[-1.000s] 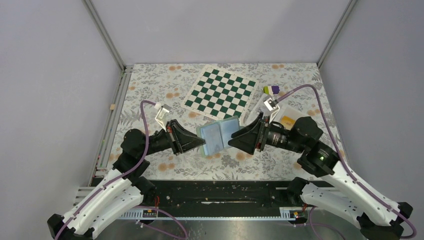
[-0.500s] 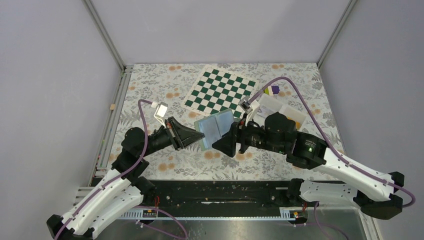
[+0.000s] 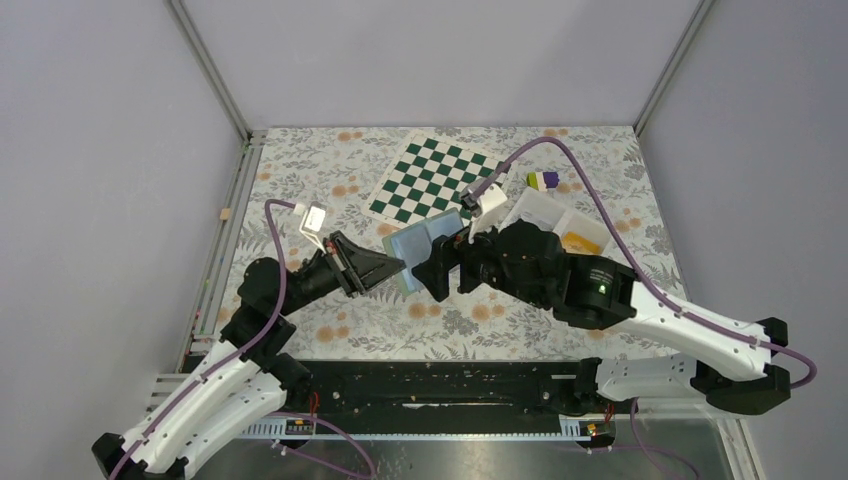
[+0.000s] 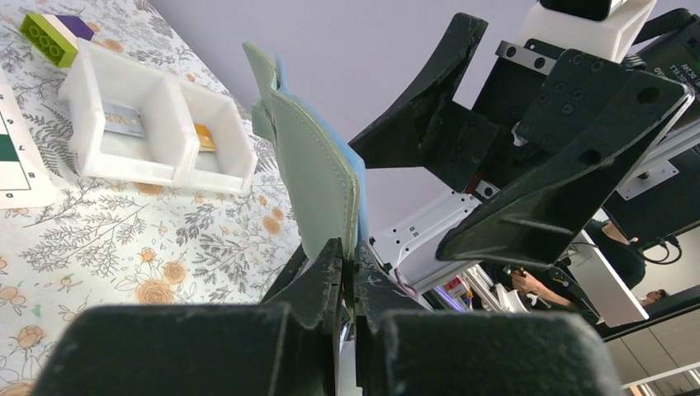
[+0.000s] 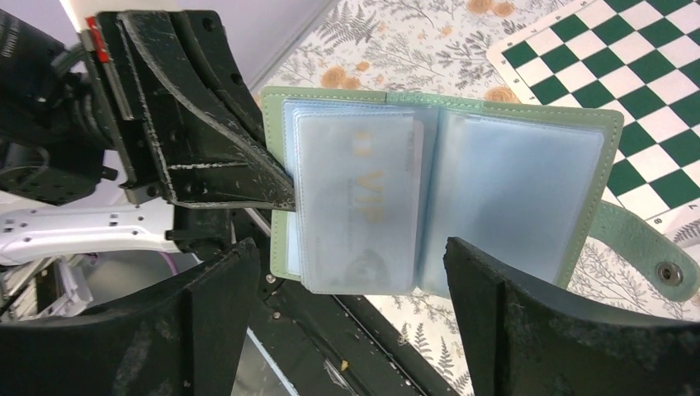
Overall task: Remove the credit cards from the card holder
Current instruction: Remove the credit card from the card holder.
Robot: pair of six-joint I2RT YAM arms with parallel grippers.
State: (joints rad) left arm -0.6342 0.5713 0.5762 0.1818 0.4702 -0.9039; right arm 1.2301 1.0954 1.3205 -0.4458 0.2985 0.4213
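**Now: holder aloft and open, one card in its sleeve**

Clamped on one edge of the card holder [image 5: 512, 190], the left gripper [image 4: 347, 256] keeps it off the floral tablecloth [image 3: 330, 170], pages spread. Facing it, the right gripper [image 5: 351, 264] has its jaws wide apart, both in front of the open pages, touching nothing. A pale VIP card [image 5: 359, 198] sits in the left sleeve. The white tray [image 4: 124, 169] holds a grey card [image 4: 124, 122] and an orange card [image 4: 204, 138] in separate compartments.

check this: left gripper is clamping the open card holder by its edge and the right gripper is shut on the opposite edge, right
Not quite. The right gripper is open, its jaws spread wide and closed on nothing, as the right wrist view shows. The left gripper does clamp the open card holder by its edge.
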